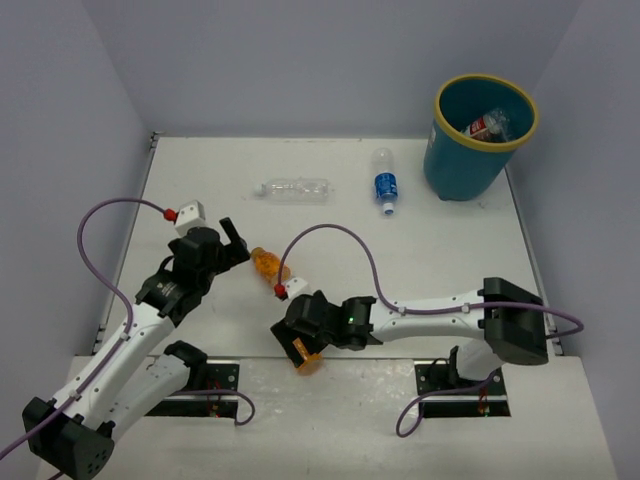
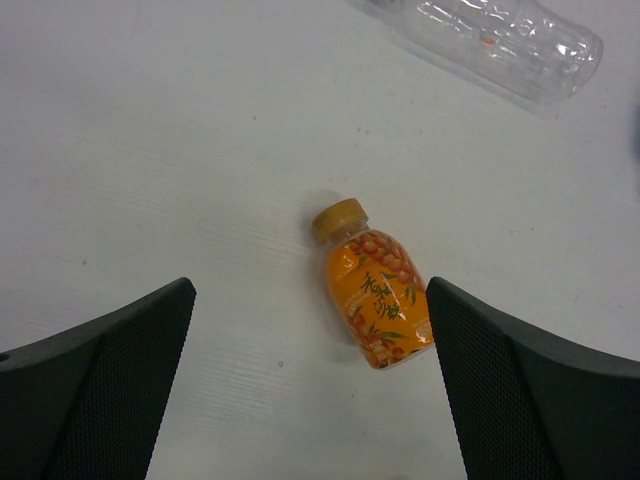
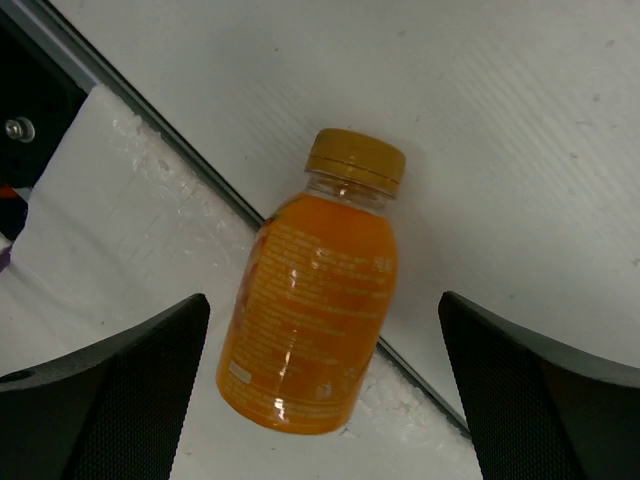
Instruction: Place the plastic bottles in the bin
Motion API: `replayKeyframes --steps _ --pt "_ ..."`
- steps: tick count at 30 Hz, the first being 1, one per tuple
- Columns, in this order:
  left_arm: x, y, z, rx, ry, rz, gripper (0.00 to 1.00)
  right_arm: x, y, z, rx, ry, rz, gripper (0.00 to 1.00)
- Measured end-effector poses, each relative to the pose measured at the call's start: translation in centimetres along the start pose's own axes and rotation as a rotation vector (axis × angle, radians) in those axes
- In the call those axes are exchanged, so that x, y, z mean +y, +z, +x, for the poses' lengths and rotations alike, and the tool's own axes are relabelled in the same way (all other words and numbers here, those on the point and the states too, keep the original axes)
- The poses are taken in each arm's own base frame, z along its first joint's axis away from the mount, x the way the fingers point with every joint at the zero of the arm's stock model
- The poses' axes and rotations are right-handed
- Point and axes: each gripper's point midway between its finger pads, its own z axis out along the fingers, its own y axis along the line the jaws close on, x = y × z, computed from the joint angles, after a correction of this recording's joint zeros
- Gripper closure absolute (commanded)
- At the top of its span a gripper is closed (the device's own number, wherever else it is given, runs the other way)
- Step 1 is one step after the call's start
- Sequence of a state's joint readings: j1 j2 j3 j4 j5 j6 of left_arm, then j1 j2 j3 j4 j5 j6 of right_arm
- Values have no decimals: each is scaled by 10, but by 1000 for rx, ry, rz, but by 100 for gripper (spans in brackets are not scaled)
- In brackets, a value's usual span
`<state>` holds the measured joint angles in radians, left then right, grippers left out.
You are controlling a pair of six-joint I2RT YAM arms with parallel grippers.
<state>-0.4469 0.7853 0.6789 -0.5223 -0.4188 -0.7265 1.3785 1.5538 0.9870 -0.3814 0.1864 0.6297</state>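
The left arm (image 1: pixel 120 350) and right arm (image 1: pixel 430 306) have white links, black joint housings and black bases. A thin purple cable (image 1: pixel 83 240) runs along each to a red plug (image 1: pixel 171 213) on a small white box (image 1: pixel 191 212); a green light (image 1: pixel 352 320) glows on the right one. The fingers (image 2: pixel 100 390) are black with a fine mesh texture.

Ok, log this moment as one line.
left gripper: open, above fruit-label orange bottle | right gripper: open, above near-edge orange bottle | bin: red-labelled bottle inside | loose: clear bottle, blue-labelled bottle
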Motion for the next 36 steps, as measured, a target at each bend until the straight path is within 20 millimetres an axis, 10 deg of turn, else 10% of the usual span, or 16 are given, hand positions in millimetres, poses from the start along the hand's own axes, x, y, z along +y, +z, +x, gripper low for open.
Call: replayKeyframes --steps 7,13,24,29,36 --pt "1 0 3 8 -8 -1 0 10 17 24 96 17 16 14" --pt "1 1 4 11 -19 -2 0 2 20 35 117 55 44 63" --pt "1 9 16 55 -2 -15 0 -27 -2 21 30 98 125 79" --pt "1 10 17 56 -2 -13 0 -84 -38 -35 -151 271 184 79" --pt "-2 15 17 53 2 -14 0 -220 -128 -137 -515 493 453 78"
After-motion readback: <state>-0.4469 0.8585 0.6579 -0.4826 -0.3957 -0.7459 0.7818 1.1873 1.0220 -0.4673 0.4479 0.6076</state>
